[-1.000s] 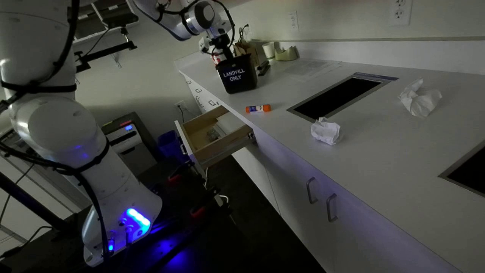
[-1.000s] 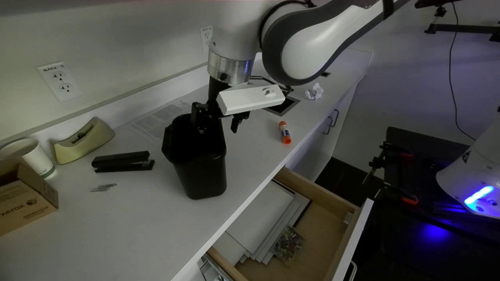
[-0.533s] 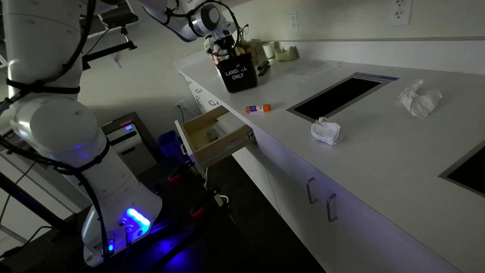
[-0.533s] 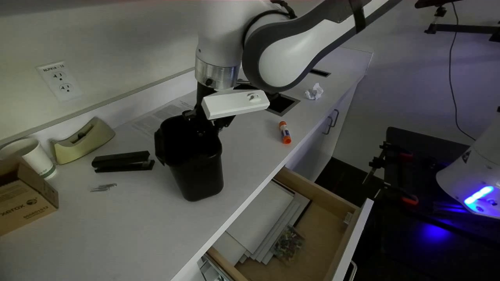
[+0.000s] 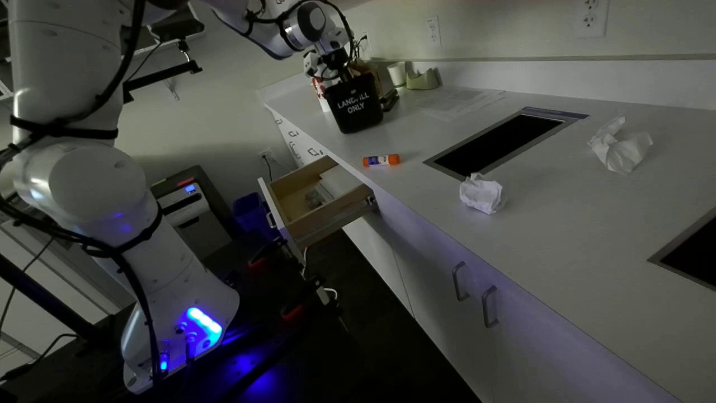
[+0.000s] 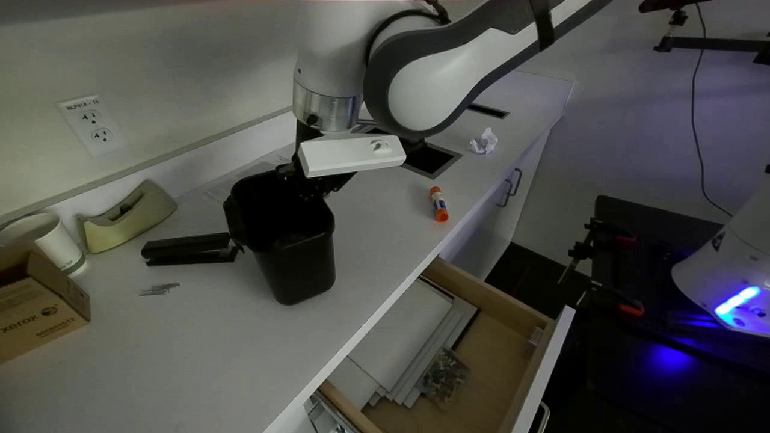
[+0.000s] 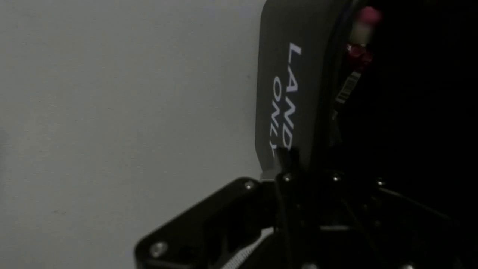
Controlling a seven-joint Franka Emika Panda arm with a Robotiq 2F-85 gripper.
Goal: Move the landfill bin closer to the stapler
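The black landfill bin (image 5: 354, 106) leans a little on the white counter, its white lettering facing the camera in an exterior view. My gripper (image 6: 310, 193) is shut on the rim of the bin (image 6: 296, 267), on the side away from the stapler. I cannot tell whether the base touches the counter. A black stapler (image 6: 189, 248) lies beside the bin, its near end close to the rim in that view. In the wrist view the gripper (image 7: 287, 160) pinches the dark wall of the bin (image 7: 274, 61); the fingertips are mostly lost in shadow.
Silver clips (image 6: 159, 289) lie near the stapler. Behind stand a cardboard box (image 6: 42, 310), a paper cup (image 6: 53, 240) and a tape dispenser (image 6: 129, 218). A glue stick (image 6: 439, 204) lies near the counter edge, above an open drawer (image 6: 505, 367). Crumpled paper (image 5: 481, 194) sits farther along.
The gripper's jaws, apart around the rim a second ago, have come together on it. The bin has moved toward the stapler and tilted slightly, along with the arm.
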